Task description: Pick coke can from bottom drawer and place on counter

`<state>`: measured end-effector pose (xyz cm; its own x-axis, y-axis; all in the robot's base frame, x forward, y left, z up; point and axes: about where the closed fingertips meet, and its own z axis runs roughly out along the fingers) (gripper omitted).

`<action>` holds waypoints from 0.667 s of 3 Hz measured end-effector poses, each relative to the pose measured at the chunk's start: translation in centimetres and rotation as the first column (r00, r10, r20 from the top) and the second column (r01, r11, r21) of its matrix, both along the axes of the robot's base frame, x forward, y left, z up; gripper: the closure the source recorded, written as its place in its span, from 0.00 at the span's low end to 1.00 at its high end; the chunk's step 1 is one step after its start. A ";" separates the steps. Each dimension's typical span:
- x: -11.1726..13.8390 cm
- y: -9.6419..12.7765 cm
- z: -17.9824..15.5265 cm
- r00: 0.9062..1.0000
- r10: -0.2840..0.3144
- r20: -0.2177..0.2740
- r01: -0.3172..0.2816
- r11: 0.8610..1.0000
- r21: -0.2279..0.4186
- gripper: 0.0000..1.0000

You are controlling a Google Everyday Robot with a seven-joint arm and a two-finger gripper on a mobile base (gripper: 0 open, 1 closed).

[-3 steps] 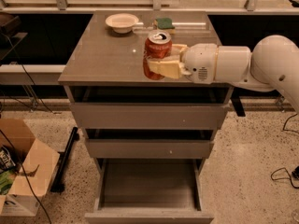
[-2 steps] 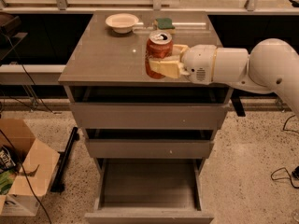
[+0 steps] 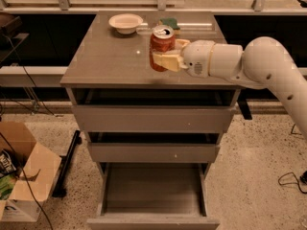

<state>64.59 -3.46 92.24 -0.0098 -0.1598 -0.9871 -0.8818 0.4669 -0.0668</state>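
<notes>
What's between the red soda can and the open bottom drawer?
In the camera view, two shallower grey drawers. The gripper holds the red cylindrical soda can over the glossy grey counter.

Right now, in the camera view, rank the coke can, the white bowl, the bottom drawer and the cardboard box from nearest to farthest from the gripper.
1. coke can: held in the gripper, above the counter's front.
2. white bowl: counter's back left.
3. bottom drawer: open, straight below.
4. cardboard box: low, far left.

Arm extends leftward from the right, end effector clasping the coke can.
</notes>
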 end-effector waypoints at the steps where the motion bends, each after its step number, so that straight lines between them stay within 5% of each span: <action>1: 2.8 -0.3 -0.6 1.000 -0.026 0.009 0.026 1.000 -0.010 0.85; 2: 5.8 -1.0 -3.1 0.998 -0.062 -0.027 0.061 0.997 -0.038 0.54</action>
